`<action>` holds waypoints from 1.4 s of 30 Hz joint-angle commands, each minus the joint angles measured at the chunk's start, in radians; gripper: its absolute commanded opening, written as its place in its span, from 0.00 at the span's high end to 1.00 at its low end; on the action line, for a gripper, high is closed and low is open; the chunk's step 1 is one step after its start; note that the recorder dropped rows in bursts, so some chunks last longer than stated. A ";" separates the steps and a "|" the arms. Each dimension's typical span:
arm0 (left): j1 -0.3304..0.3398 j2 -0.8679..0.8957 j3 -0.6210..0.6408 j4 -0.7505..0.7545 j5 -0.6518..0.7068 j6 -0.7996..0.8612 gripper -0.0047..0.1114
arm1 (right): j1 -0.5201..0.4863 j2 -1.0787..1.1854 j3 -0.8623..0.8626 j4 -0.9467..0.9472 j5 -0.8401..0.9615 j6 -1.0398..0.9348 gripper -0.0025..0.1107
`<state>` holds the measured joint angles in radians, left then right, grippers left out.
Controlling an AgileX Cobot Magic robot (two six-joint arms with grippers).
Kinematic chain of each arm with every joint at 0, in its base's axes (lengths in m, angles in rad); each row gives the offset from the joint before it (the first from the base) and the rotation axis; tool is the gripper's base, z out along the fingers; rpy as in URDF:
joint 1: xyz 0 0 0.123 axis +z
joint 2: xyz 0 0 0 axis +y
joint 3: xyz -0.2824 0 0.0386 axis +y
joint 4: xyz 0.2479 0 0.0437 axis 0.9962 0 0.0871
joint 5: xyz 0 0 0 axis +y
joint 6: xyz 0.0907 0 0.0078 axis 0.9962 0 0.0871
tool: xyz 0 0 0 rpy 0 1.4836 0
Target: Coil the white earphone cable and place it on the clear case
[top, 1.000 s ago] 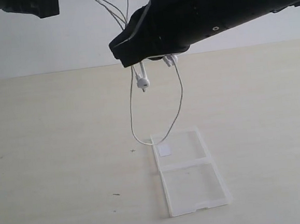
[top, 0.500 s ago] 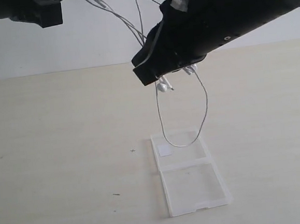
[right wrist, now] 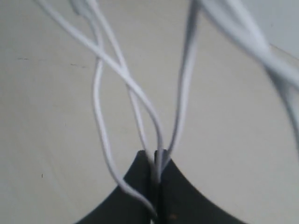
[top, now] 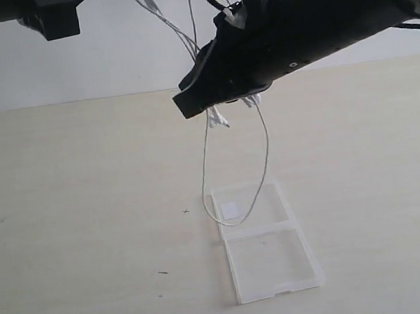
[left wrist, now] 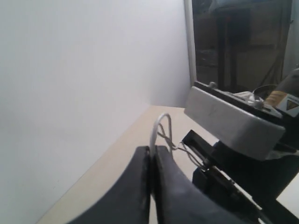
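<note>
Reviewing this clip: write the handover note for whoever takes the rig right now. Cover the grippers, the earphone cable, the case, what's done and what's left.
Left gripper: shut on the white earphone cable, raised high on the left.
Right gripper: shut on several cable strands, above the clear case.
Cable: a loop hangs from the right gripper, its bottom over the case half with the sticker; contact cannot be told. The earbuds dangle just under that gripper.
Case: open flat on the table.
Done: cable gathered in loops.
Left: lower it onto the case, release both.
</note>
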<state>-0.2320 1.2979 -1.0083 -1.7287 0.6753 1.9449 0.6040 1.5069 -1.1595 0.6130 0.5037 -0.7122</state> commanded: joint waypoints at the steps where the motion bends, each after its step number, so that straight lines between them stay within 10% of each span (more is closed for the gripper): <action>1: 0.003 -0.006 -0.004 -0.016 0.036 0.007 0.96 | 0.000 0.019 0.004 0.167 -0.062 -0.166 0.98; 9: 0.003 -0.006 -0.004 -0.016 -0.025 0.010 0.96 | 0.000 0.020 0.004 0.193 -0.062 -0.186 0.95; 16: 0.003 -0.006 -0.004 -0.016 -0.025 0.015 0.96 | 0.000 0.020 0.004 0.197 -0.068 -0.179 0.58; 25: 0.003 -0.006 -0.006 -0.016 -0.111 0.014 0.96 | 0.000 0.020 0.004 0.278 -0.042 -0.070 0.39; 42: 0.003 -0.006 -0.028 -0.016 -0.071 0.008 0.96 | 0.000 0.039 0.004 0.325 -0.029 -0.081 0.38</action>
<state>-0.2320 1.2979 -1.0191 -1.7322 0.5942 1.9558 0.6040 1.5395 -1.1595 0.9074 0.4728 -0.7830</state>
